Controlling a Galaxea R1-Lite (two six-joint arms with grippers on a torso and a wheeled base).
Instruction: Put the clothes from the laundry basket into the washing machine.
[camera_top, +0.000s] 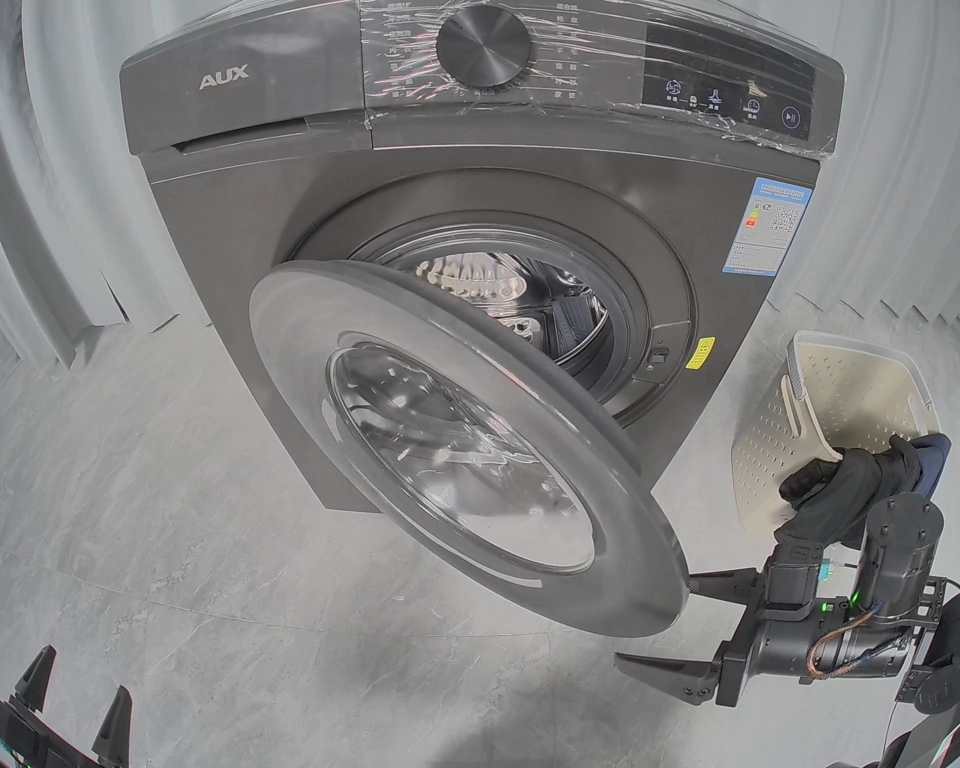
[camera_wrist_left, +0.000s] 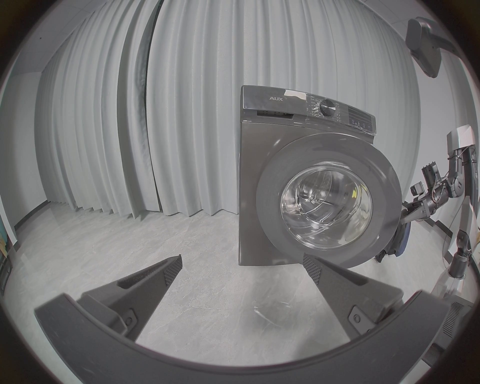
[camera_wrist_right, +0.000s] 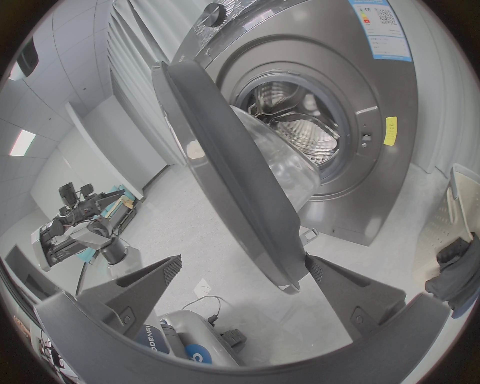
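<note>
I'm judging loading barely begun: washing machine (camera_top: 250, 210) door (camera_top: 620, 520) standing open, dark clothes (camera_top: 850, 490) lying in the laundry basket (camera_top: 860, 390) at its 4 o'clock, right gripper (camera_top: 665, 622) spread wide and empty beside the door rim, left gripper (camera_top: 82, 675) likewise wide at 7 o'clock.

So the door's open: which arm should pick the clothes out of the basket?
Right. The open right gripper hangs next to the laundry basket, where dark clothes lie at its rim; the left gripper sits on the other side of the washer door, farther away.
</note>
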